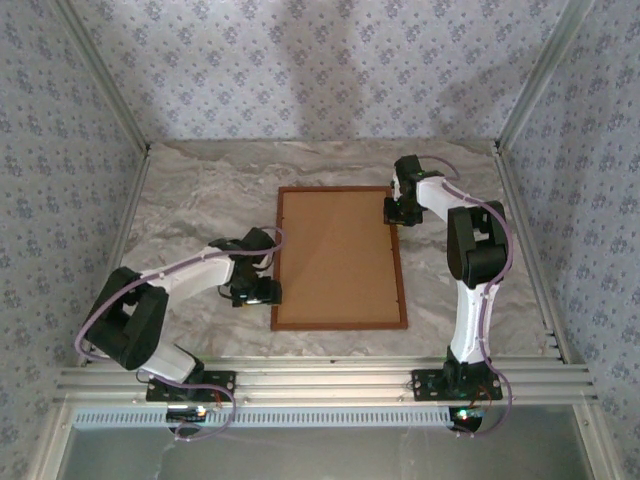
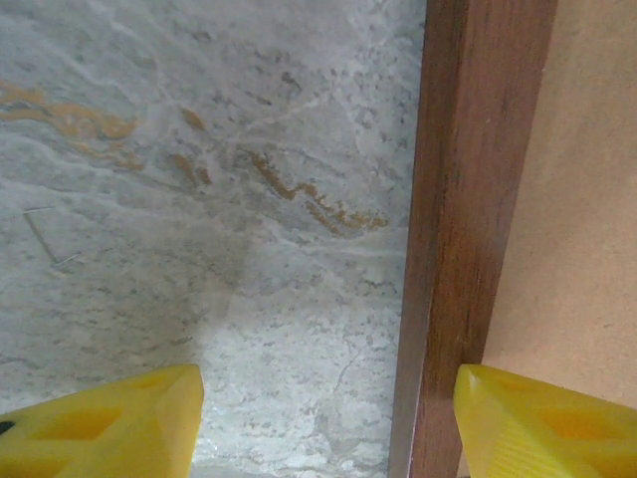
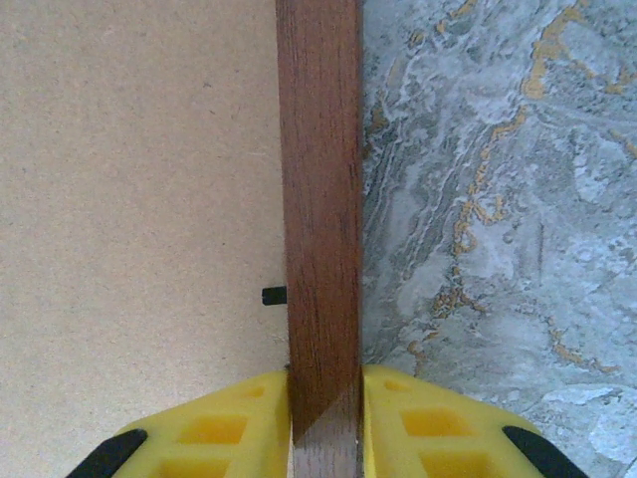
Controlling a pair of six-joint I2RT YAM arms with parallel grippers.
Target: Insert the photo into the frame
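Firmly, right pincer (image 3: 325, 423) clamps frame (image 3: 318, 199) edge; left pincer (image 2: 326, 428), spread, straddles opposite edge.

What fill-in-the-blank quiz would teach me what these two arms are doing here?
1. The right gripper is shut on one rail of the wooden ____.
2. The left gripper straddles the frame's other rail, with its jaws ____.
3. The frame lies flat on a table with a ____ pattern.
Missing words: frame; open; marble.
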